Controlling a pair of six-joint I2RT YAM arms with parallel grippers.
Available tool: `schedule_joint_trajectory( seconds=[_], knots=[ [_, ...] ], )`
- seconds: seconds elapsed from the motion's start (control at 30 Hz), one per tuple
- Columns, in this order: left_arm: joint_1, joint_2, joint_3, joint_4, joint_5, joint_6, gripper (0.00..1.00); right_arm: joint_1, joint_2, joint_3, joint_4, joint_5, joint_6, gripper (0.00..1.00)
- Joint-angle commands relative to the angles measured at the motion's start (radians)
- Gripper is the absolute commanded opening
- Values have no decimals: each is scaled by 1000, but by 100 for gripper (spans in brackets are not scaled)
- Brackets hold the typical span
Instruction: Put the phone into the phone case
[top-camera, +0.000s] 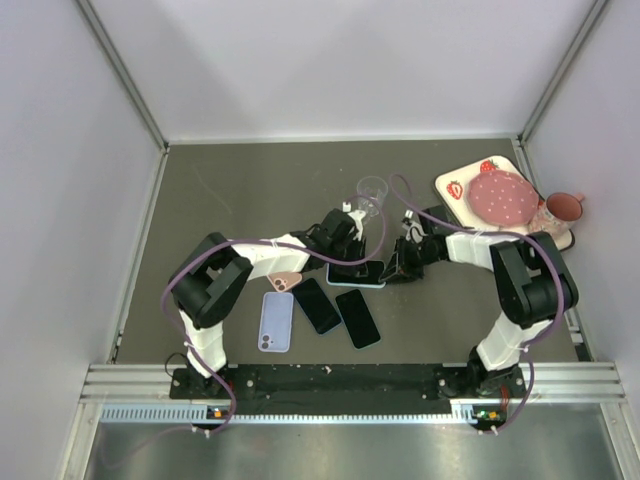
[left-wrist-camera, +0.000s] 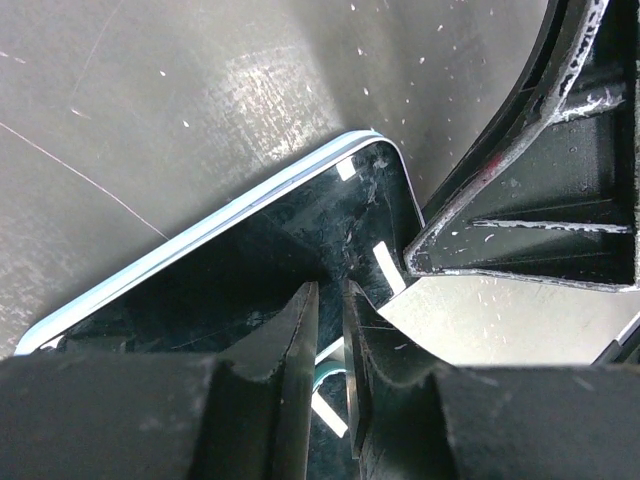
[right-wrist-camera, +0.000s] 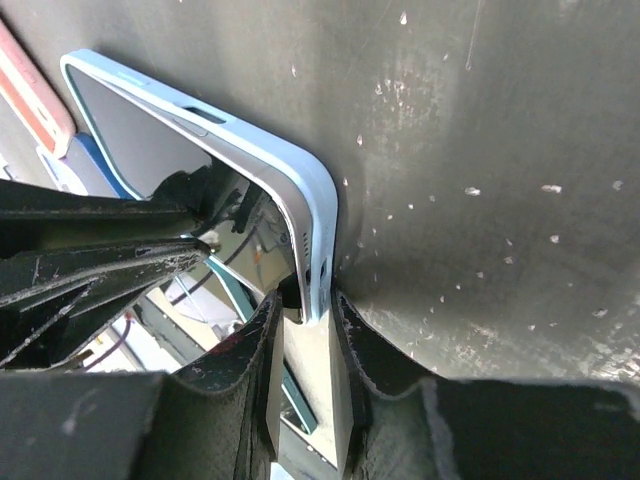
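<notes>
The phone (top-camera: 352, 266) lies dark screen up in the light blue phone case (top-camera: 372, 284) at mid-table, and both grippers meet over it. In the left wrist view the phone's glass (left-wrist-camera: 250, 260) fills the middle, with the case's rim (left-wrist-camera: 200, 235) along its far side. My left gripper (left-wrist-camera: 330, 295) is shut to a thin slit, its tips on the glass and nothing between them. My right gripper (right-wrist-camera: 307, 305) is shut on the phone case's corner rim (right-wrist-camera: 300, 190), with the phone's edge just inside it. The right gripper's finger (left-wrist-camera: 520, 200) shows beside the phone's corner.
Near the arms' bases lie a lavender case (top-camera: 276, 321), two black phones (top-camera: 316, 305) (top-camera: 357, 318) and a pink item (top-camera: 285, 281). A clear cup (top-camera: 372, 190) stands behind the grippers. At the back right are a strawberry tray (top-camera: 452, 185), a pink plate (top-camera: 502, 197) and a pink mug (top-camera: 565, 207).
</notes>
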Motion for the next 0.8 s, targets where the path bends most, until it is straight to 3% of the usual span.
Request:
schedule_joint_trajectory(
  seconds=[0.0,0.1,0.5,0.77],
  knots=[
    [-4,14,-52,-145,-39,33,22,80,98,6,-13,217,-43,4],
    [-4,3,-54,-151,-41,33,22,86,110,11,-33,259,-47,0],
    [-6,-14,-54,-152,-45,31,21,209,105,83,-179,569,-76,0],
    [-6,-13,-54,-152,-47,33,20,217,2,83,-177,562,-86,6]
  ],
)
